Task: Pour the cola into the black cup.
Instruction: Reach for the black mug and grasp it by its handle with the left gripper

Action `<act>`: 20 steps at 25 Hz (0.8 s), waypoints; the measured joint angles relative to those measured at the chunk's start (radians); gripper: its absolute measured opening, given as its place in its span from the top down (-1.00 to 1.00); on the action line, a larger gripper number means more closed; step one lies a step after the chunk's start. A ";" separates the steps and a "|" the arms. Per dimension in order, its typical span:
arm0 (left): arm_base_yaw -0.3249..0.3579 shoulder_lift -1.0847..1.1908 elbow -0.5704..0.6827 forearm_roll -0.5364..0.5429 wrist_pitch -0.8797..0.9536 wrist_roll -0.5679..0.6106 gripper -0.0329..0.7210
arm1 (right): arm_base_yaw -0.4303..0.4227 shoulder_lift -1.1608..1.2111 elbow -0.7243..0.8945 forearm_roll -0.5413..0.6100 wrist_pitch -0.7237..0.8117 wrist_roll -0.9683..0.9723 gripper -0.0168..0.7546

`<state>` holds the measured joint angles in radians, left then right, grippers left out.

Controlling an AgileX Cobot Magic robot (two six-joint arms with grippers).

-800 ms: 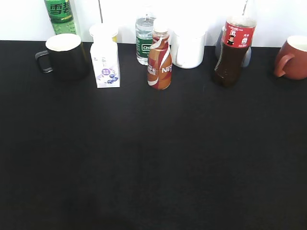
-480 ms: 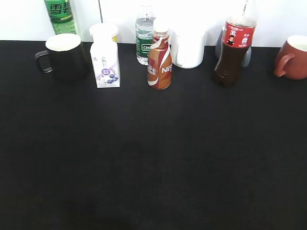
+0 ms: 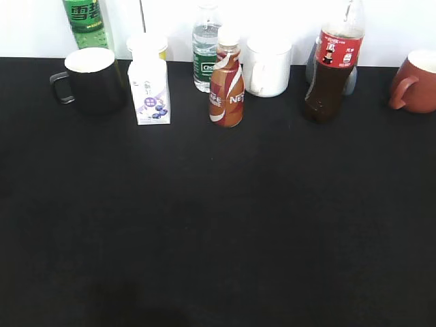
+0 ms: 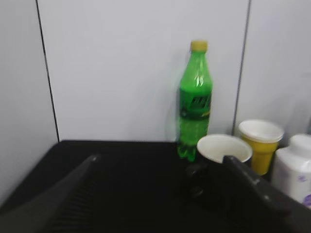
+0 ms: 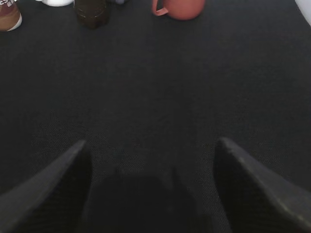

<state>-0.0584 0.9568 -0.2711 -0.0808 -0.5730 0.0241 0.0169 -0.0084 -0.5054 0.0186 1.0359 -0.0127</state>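
Observation:
The cola (image 3: 331,71), a clear bottle of dark liquid with a red label, stands upright at the back right; only its base shows in the right wrist view (image 5: 91,12). The black cup (image 3: 92,78) with a white inside stands at the back left, its handle pointing left. In the left wrist view the black cup (image 4: 221,167) sits just ahead of my open left gripper (image 4: 160,160), near its right finger. My right gripper (image 5: 150,145) is open and empty, well above the bare black table. Neither gripper shows in the exterior view.
Along the back stand a green bottle (image 3: 85,22), a yellow cup (image 3: 147,45), a white carton (image 3: 150,90), a water bottle (image 3: 204,51), an orange-brown coffee bottle (image 3: 226,82), a white mug (image 3: 267,66) and a reddish-brown mug (image 3: 415,82). A white wall is behind.
The exterior image stays steady between the earliest frame and the later ones. No object has moved on the table.

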 joint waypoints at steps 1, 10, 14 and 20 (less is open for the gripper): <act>0.000 0.123 0.000 0.009 -0.093 0.000 -0.54 | 0.000 0.000 0.000 0.000 0.000 0.000 -0.58; 0.000 0.910 -0.352 0.136 -0.405 -0.087 -0.48 | 0.000 0.000 0.000 0.000 0.000 0.000 -0.58; 0.000 1.068 -0.520 0.143 -0.378 -0.087 -0.39 | 0.000 0.000 0.000 0.000 0.000 0.000 -0.58; -0.001 1.193 -0.699 0.138 -0.365 -0.088 0.16 | 0.000 0.000 0.000 0.000 0.000 0.000 -0.58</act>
<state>-0.0593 2.1501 -0.9701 0.0569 -0.9375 -0.0635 0.0169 -0.0084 -0.5054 0.0186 1.0359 -0.0130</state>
